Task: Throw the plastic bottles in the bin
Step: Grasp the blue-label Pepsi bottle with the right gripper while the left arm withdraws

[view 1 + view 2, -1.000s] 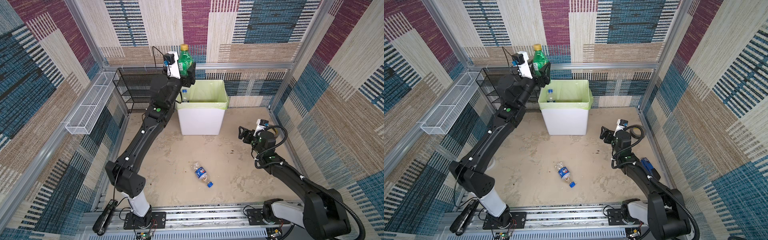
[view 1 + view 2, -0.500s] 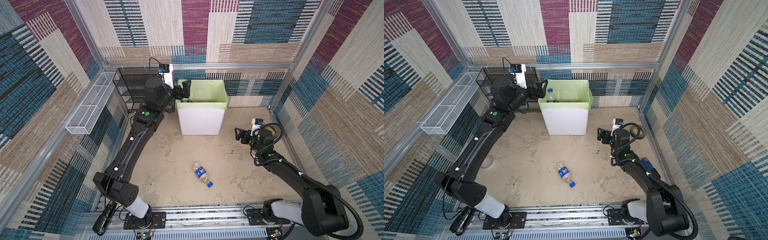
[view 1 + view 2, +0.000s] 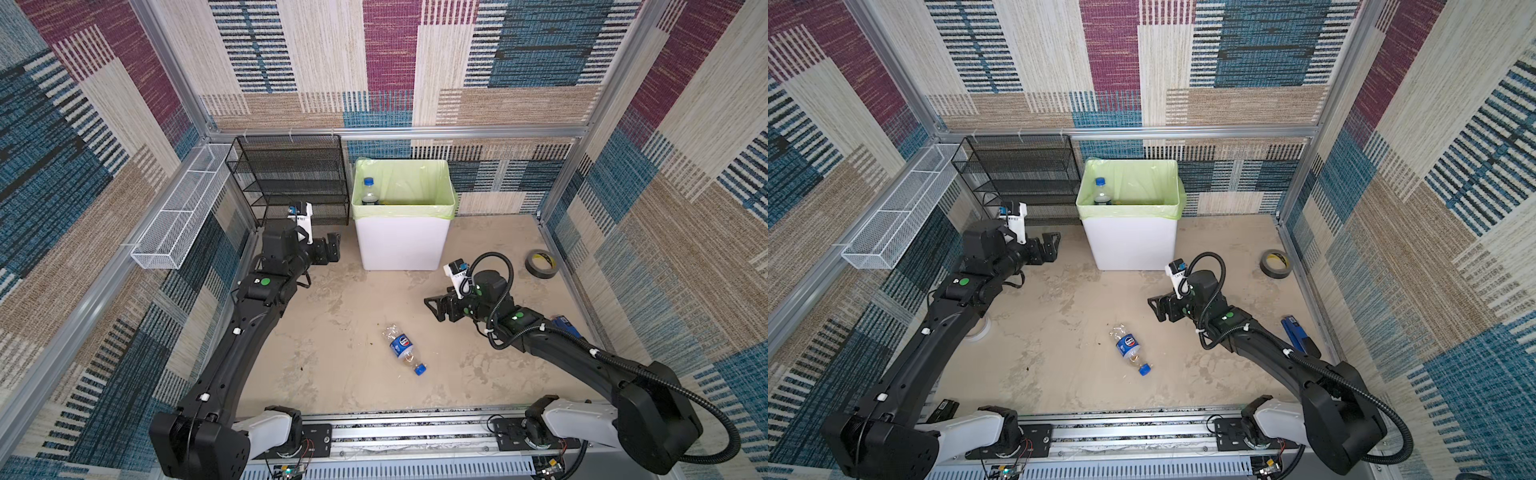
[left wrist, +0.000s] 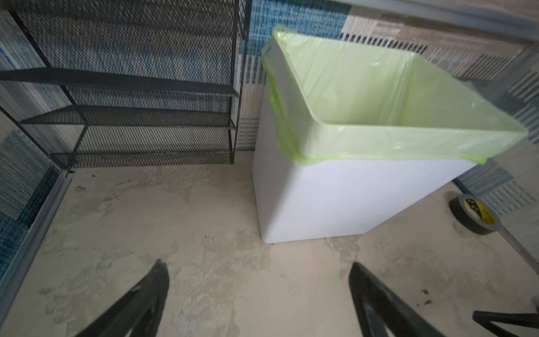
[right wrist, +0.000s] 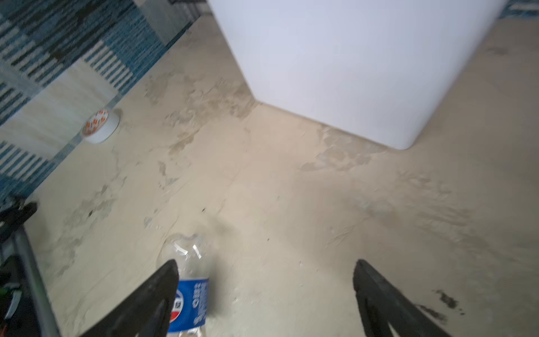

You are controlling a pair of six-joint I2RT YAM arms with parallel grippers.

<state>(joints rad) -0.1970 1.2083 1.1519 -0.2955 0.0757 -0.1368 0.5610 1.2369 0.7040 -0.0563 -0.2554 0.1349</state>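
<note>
A clear plastic bottle (image 3: pixel 402 347) with a blue label and blue cap lies on the sandy floor in both top views (image 3: pixel 1129 347). The white bin (image 3: pixel 401 245) with its pale green liner stands at the back, and a blue-capped bottle (image 3: pixel 369 192) stands inside it. My left gripper (image 3: pixel 327 249) hangs just left of the bin, open and empty (image 4: pixel 256 265). My right gripper (image 3: pixel 433 308) is open, right of and behind the floor bottle. In the right wrist view the bottle (image 5: pixel 189 291) lies beside one fingertip of that gripper (image 5: pixel 267 262).
A black mesh rack (image 3: pixel 291 178) and a white wire basket (image 3: pixel 178 216) line the back left. A grey tape roll (image 3: pixel 541 264) lies at the right wall, a white tape roll (image 5: pixel 100 125) at the left wall, and a blue tool (image 3: pixel 1293 332) near the right arm.
My left arm has dropped from above the bin to beside it, still well above the floor, and the green bottle it held is gone from its jaws. My right gripper has moved left toward the floor bottle.
</note>
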